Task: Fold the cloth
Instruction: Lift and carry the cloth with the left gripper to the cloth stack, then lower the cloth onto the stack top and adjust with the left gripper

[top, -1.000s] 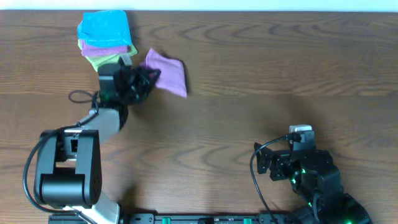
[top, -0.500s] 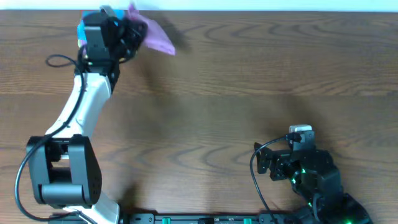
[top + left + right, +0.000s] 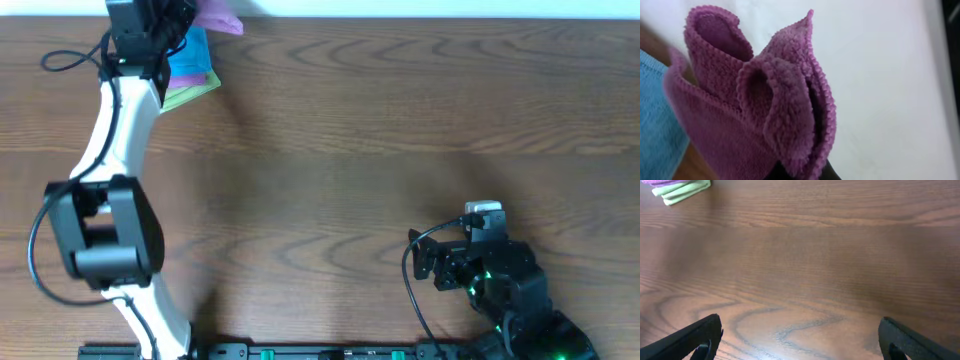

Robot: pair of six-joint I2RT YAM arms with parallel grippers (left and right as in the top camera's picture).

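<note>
While the cloth (image 3: 755,100) is clamped bunched in the left gripper (image 3: 188,18), it is held at the far-left edge of the table (image 3: 400,120), just over the blue-and-green cloth stack (image 3: 192,75). Right gripper (image 3: 800,337) is seen fully released, parked near-right, well apart.

The soft lilac-purple microfibre cloth (image 3: 220,17) is not flat. It is bunched up into a small lump. From above, it shows at the far edge of the brown wooden table (image 3: 400,120), on the left side. The left gripper (image 3: 192,16) holds it pinched at its bottom, up off the wood. Up close, the cloth (image 3: 755,115) looks fluffy, with a neat stitched edge. It curls over itself in loose rolls that make two round pockets. One corner points up.
</note>
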